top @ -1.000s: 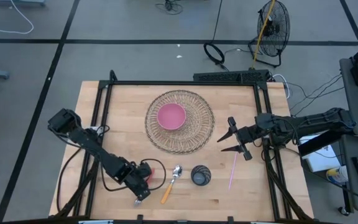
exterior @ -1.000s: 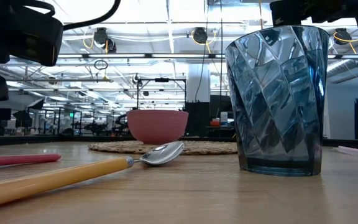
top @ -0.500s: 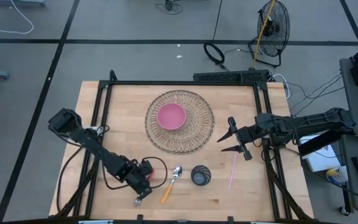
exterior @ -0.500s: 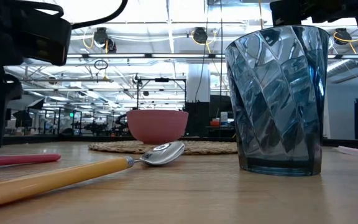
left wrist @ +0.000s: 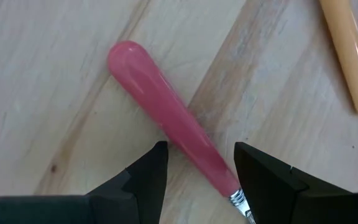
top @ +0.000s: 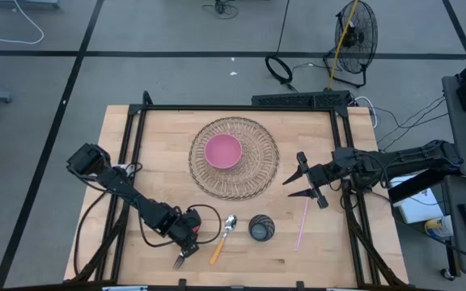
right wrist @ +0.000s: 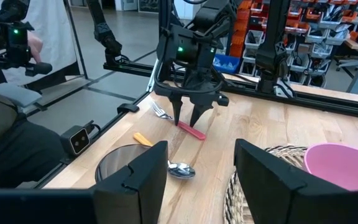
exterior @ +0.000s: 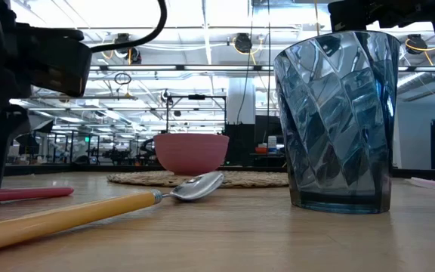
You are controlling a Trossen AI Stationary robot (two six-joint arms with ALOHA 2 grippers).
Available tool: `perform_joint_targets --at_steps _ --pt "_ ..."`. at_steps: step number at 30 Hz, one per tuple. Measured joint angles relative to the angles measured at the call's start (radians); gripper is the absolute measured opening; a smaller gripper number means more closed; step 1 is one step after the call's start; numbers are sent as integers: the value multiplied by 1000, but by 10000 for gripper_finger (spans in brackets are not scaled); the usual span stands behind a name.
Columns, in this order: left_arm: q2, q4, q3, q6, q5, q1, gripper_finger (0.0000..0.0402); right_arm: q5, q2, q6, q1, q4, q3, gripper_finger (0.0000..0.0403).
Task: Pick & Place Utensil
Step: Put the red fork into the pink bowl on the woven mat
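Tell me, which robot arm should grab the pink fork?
The left. Its gripper hangs open right over the fork's pink handle, a finger on each side. The right gripper waits far across the table, past the glass and spoon.

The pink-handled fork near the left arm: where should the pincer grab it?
Probably mid-handle, coming straight down. The pink-handled fork lies flat on the table, and the left pincer is open with a finger on each side of the rounded handle. The yellow-handled spoon lies apart, so closing should catch only the fork.
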Motion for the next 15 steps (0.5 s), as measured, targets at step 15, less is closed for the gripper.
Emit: perform_joint_targets --at_steps 15 --pt "2 -62 -1 157 26 62 195 0 0 2 0 0 0 176"
